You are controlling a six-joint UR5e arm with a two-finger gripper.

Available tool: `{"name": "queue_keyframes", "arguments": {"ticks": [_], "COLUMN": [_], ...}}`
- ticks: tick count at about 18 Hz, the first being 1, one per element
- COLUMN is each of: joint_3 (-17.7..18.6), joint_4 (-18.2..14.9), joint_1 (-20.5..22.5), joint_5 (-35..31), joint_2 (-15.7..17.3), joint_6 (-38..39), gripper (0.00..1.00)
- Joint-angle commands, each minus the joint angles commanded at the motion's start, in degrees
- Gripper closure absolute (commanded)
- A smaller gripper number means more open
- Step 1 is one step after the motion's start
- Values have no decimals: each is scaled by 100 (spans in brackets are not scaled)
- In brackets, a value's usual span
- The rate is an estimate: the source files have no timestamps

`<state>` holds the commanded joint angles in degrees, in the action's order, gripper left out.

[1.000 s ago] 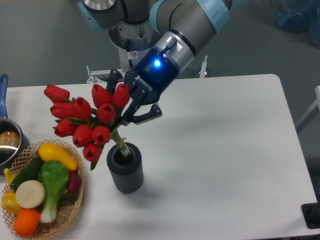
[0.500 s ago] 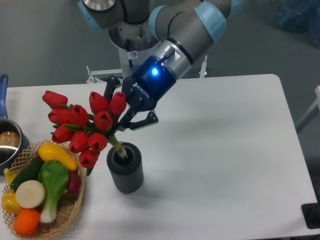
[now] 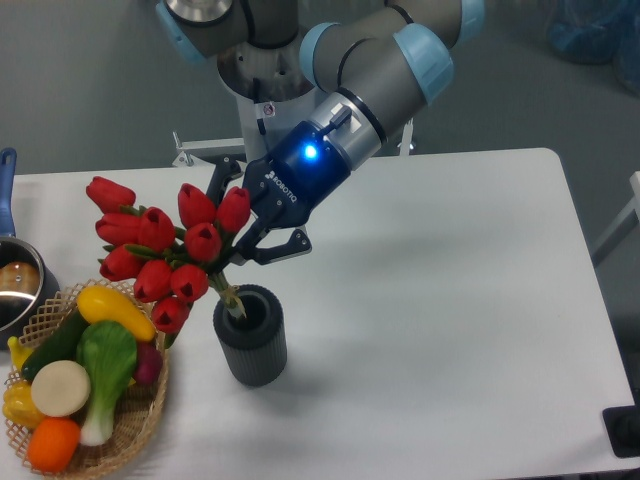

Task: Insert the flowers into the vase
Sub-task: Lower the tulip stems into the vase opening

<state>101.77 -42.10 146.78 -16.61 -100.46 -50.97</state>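
Where the single fixed camera looks down on the white table (image 3: 430, 330), the gripper (image 3: 243, 243) hangs above the vase (image 3: 251, 335), its dark body carrying a lit blue lamp and reaching down and leftward from the grey and pale-blue arm (image 3: 375, 50) at the far side. Its two black fingers (image 3: 280, 246) are closed narrowly upon the stems of the flowers (image 3: 160, 250), gripping them just below the buds. The bunch of red tulip buds is tilted, with its heads spreading out to the left of the gripper and overhanging the near-left part of the table. The pale tied stem ends point down and to the right, and their tips sit inside the round mouth of the vase, against its left inner edge; how far down they reach cannot be told. The vase, dark grey and ribbed, stands upright on the table, left of centre and toward the near side. Just left of it, at the near-left corner, lies a woven basket (image 3: 135, 425) filled with toy vegetables and fruits (image 3: 85, 360), the lowest tulip bud hanging just above its rim. At the left edge, beyond the basket, part of a metal pot (image 3: 18, 290) with a blue handle shows.
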Motion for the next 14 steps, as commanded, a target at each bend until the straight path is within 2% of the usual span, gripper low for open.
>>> {"name": "queue_keyframes", "arguments": {"ticks": [9,11,14], "joint_3": [106,123,263], "joint_4": [0,0,9], "joint_1": [44,44,35], "joint_5": [0,9,17], "joint_2": [-17,-105,-123], "joint_6": [-342,-570,-773], "gripper": [67,66,66]}}
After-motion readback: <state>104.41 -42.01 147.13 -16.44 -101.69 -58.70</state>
